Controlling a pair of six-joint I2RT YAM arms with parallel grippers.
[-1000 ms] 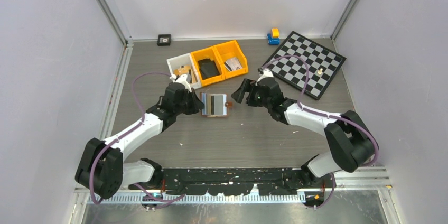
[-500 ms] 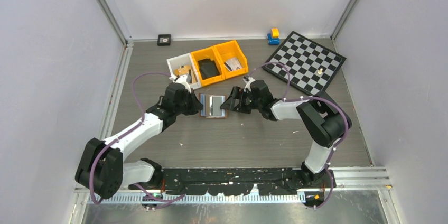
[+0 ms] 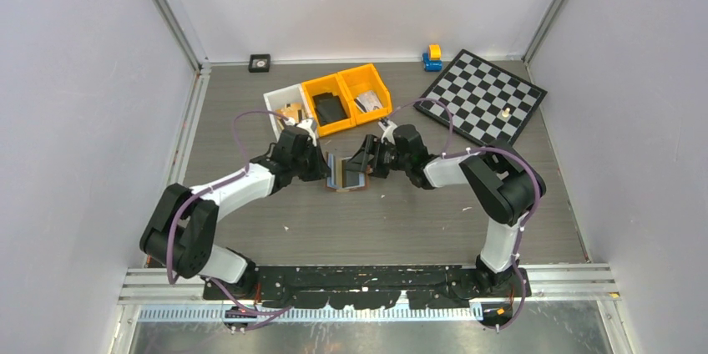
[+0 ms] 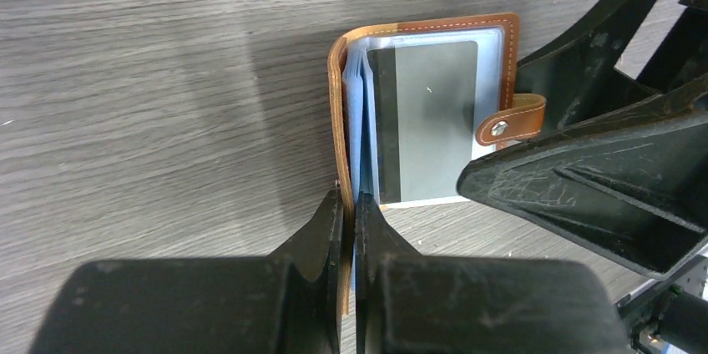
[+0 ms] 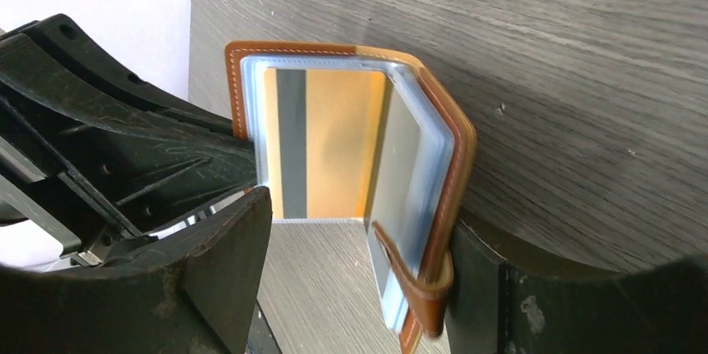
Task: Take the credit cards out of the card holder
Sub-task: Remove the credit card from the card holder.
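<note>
The reddish-brown card holder (image 3: 346, 179) lies half open at the table's middle. My left gripper (image 3: 322, 167) is shut on its left cover and a pale blue sleeve (image 4: 351, 208). In the left wrist view the card holder (image 4: 507, 53) shows a grey credit card (image 4: 438, 95) with a dark stripe. My right gripper (image 3: 361, 162) is open and straddles the raised right cover with the snap strap. In the right wrist view that cover (image 5: 447, 170) leans against one finger (image 5: 493, 287) of the right gripper (image 5: 359, 233), and a beige card (image 5: 334, 145) with a grey stripe shows inside.
A white bin (image 3: 276, 103) and two orange bins (image 3: 316, 87) (image 3: 376, 78) stand just behind the grippers; the middle one holds a black wallet-like object (image 3: 330, 108). A chessboard (image 3: 484, 99) lies at the back right, with a yellow-blue toy (image 3: 432, 57) beside it.
My right gripper has moved left onto the card holder's right side. My left gripper has pushed right. The holder's covers are still half folded.
</note>
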